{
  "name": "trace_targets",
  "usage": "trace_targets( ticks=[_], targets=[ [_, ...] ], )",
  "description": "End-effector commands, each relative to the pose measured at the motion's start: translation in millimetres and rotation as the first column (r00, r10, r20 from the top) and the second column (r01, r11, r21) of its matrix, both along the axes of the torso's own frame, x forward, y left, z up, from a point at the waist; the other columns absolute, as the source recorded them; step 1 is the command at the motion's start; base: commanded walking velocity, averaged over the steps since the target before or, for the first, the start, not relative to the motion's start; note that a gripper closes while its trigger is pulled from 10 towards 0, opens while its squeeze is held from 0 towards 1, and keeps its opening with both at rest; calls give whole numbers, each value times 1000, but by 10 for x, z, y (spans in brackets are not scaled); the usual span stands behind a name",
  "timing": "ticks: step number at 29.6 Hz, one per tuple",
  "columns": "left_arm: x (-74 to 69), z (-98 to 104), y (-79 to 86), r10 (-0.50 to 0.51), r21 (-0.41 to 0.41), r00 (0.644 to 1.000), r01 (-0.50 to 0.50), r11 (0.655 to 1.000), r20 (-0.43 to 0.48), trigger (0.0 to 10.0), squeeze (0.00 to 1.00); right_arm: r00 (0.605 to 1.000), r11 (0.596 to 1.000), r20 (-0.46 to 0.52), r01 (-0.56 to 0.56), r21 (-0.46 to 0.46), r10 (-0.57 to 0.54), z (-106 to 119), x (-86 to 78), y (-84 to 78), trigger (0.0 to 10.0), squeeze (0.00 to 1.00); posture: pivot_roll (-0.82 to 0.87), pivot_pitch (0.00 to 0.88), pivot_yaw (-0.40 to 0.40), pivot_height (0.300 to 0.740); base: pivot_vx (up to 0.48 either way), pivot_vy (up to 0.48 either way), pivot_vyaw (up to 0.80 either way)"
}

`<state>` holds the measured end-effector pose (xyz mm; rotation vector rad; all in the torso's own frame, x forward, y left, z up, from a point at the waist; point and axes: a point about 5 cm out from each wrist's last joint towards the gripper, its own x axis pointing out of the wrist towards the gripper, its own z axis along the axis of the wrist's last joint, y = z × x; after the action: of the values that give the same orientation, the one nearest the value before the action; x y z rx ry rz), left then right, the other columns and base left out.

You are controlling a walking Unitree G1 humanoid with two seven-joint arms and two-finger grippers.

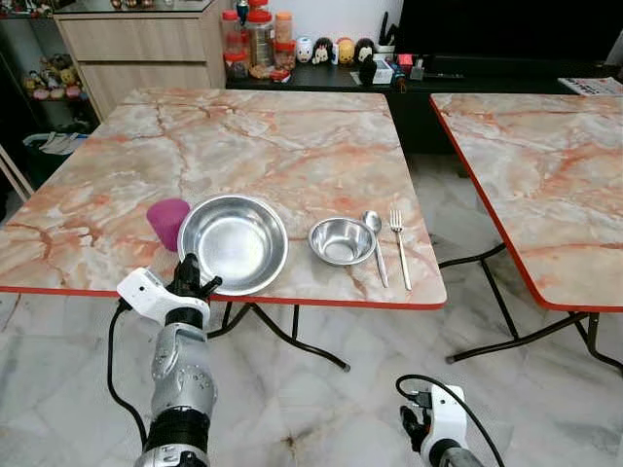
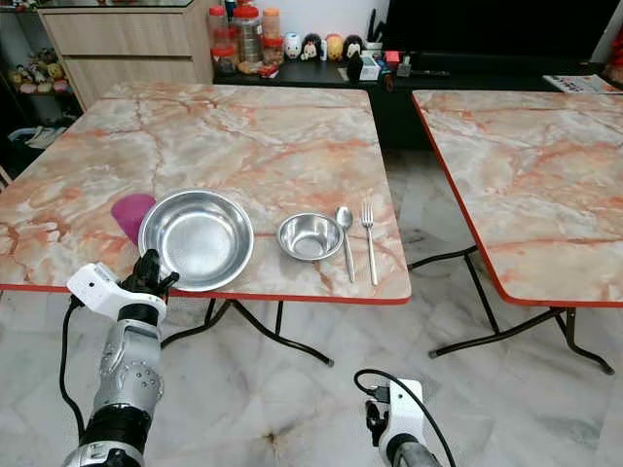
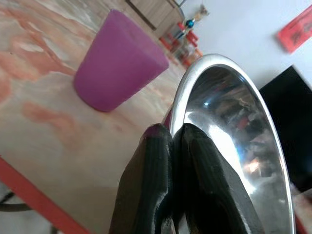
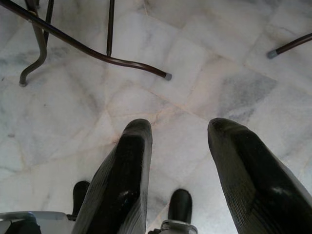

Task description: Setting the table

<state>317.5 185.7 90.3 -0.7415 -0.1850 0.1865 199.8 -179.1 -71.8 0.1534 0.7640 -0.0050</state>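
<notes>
A large steel bowl (image 1: 234,241) is held up, tilted, above the front edge of the marble table (image 1: 273,136). A purple cup (image 1: 167,222) stands just to its left. To its right are a small steel bowl (image 1: 342,240), then a spoon (image 1: 375,233) and a fork (image 1: 399,243) lying side by side. My left gripper (image 1: 195,277) is at the large bowl's near-left rim, and its fingers (image 3: 156,161) are shut on that rim (image 3: 195,83). My right gripper (image 4: 180,126) hangs low over the floor, open and holding nothing.
A second marble table (image 1: 545,175) stands to the right across a gap of tiled floor. Behind the tables are a wooden cabinet (image 1: 136,49), jars (image 1: 258,39) and small figurines (image 1: 331,49) on a dark low unit. Table legs (image 4: 97,51) cross the floor below.
</notes>
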Motion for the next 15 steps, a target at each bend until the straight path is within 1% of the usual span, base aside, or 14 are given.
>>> trace_targets(
  ticks=[1, 6, 8, 11, 15],
  targets=[
    [17, 67, -10, -9, -9, 999, 9, 1000, 31, 10000, 0, 1000, 1000, 16, 7, 0, -7, 24, 37, -16, 10000, 0, 42, 0, -43, 740, 0, 0, 0],
    [27, 122, -75, -33, -19, 998, 34, 999, 53, 10000, 0, 1000, 1000, 23, 8, 1, -8, 32, 48, -20, 10000, 0, 39, 0, -42, 740, 0, 0, 0],
    [37, 137, -94, -37, 11, 998, 36, 999, 49, 10000, 0, 1000, 1000, 26, 12, 1, -12, 35, 51, -20, 10000, 0, 37, 0, -40, 740, 0, 0, 0],
    [47, 82, -98, -35, 43, 999, 34, 999, 20, 10000, 0, 999, 999, 43, 30, 11, -30, 47, 64, -17, 10000, 0, 33, 0, -37, 740, 0, 0, 0],
    [64, 85, -97, -34, 40, 999, 34, 999, 23, 10000, 0, 997, 999, 61, 45, 20, -47, 63, 84, -22, 10000, 0, 26, 0, -33, 740, 0, 0, 0]
  ],
)
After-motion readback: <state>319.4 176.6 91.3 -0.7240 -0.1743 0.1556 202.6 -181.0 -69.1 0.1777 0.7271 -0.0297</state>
